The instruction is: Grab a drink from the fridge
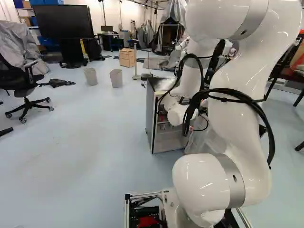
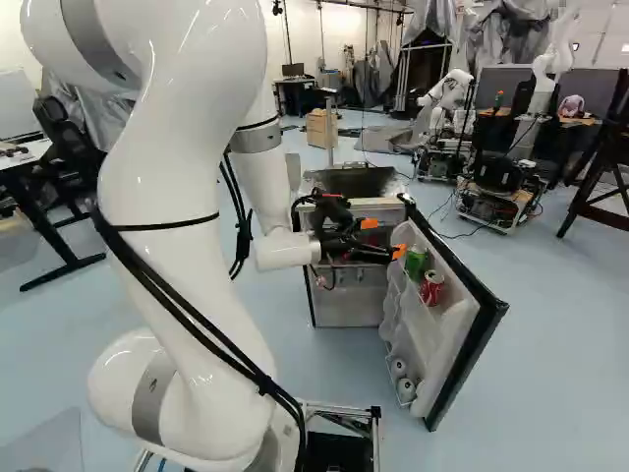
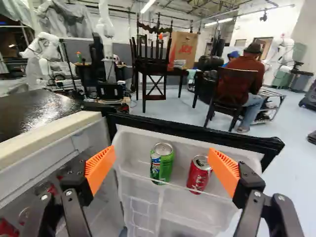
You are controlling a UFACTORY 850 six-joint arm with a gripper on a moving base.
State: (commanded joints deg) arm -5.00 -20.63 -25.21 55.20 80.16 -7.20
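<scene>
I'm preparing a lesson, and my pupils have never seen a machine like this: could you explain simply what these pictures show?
The machine is one white robot arm on a moving base. Two pictures come from behind it, left and right, looking ahead. The third is from its wrist, along the black gripper; its orange-padded fingers stand open, holding nothing. Ahead is a fridge with its door open; a green can and a red can stand in the door shelf.

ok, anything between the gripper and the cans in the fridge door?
Only the shelf's front lip, crossing low in front of the green can and red can. Nothing visible blocks their upper parts from the open gripper.
</scene>
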